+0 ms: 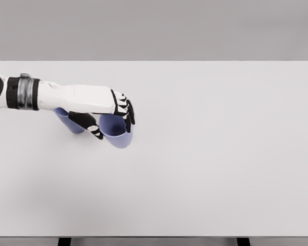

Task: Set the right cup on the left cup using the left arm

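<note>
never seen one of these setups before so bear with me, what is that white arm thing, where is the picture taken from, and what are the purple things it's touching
This is a simulator's render, seen from a camera on a humanoid robot's head, looking down at a white table. The white arm coming in from the left ends in the robot's left hand, which has five fingers with black pads. Two lilac cups stand close together under it. The fingers curl around the right cup, apparently grasping it. The left cup is partly hidden beneath the wrist. The right arm is out of view.
</note>
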Motion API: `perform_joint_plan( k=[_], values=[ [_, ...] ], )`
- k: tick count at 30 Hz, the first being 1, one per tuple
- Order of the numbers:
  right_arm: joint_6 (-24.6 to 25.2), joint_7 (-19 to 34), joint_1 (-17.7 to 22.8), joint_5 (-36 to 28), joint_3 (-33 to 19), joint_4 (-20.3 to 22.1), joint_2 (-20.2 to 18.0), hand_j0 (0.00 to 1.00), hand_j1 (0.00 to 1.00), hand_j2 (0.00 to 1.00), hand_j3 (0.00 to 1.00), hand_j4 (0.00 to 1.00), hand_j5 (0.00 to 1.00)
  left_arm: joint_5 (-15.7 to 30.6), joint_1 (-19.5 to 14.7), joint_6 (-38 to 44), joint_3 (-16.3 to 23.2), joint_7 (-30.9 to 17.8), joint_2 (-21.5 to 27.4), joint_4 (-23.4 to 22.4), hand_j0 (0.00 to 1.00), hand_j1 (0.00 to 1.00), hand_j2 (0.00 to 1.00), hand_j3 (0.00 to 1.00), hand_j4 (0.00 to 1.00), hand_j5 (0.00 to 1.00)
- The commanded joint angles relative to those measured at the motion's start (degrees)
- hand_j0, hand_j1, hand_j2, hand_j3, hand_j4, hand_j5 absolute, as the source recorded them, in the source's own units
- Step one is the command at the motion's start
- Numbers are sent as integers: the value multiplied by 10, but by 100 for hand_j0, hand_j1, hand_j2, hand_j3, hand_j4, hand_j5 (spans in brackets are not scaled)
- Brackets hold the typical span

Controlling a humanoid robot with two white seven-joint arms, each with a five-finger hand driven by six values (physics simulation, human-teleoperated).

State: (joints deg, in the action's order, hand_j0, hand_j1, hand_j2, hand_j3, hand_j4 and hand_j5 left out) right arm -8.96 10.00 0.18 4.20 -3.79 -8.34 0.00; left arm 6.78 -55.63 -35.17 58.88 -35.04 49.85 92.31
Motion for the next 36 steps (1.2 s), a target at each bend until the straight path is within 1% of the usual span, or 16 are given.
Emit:
perform_joint_plan(
  k=[1,5,13,15,19,20,25,28,33,36],
  values=[
    [0,0,0,0,0,0,0,100,100,100,100,100,100,14,-1,2,-1,0,17,2,54,54,54,54,54,54],
    [0,0,0,0,0,0,0,100,100,100,100,100,100,31,-20,2,-2,0,41,2,54,54,54,54,54,54],
    [0,0,0,0,0,0,0,100,100,100,100,100,100,53,-49,2,-2,0,67,2,54,54,54,54,54,54],
    [0,0,0,0,0,0,0,100,100,100,100,100,100,55,-52,2,-2,0,68,2,54,54,54,54,54,54],
    [0,-1,0,0,0,0,0,100,100,100,100,100,100,56,-52,2,-17,0,74,-4,54,54,54,54,54,54],
    [0,0,0,0,0,0,0,100,100,100,100,100,100,59,-50,2,-27,0,77,-6,54,54,54,54,54,54],
    [0,0,0,0,0,0,0,100,100,100,100,100,100,59,-48,2,-47,0,77,-41,54,54,54,54,54,54],
    [0,0,0,0,0,0,0,100,100,100,100,100,100,60,-48,2,-59,0,77,-49,54,54,54,54,54,54],
    [0,0,0,0,0,0,0,100,100,100,100,100,100,64,-49,2,-66,0,85,-77,54,54,54,54,54,54],
    [0,0,0,0,0,0,0,100,100,100,100,100,100,76,-48,2,-65,0,93,-89,55,55,55,55,55,55]
  ],
)
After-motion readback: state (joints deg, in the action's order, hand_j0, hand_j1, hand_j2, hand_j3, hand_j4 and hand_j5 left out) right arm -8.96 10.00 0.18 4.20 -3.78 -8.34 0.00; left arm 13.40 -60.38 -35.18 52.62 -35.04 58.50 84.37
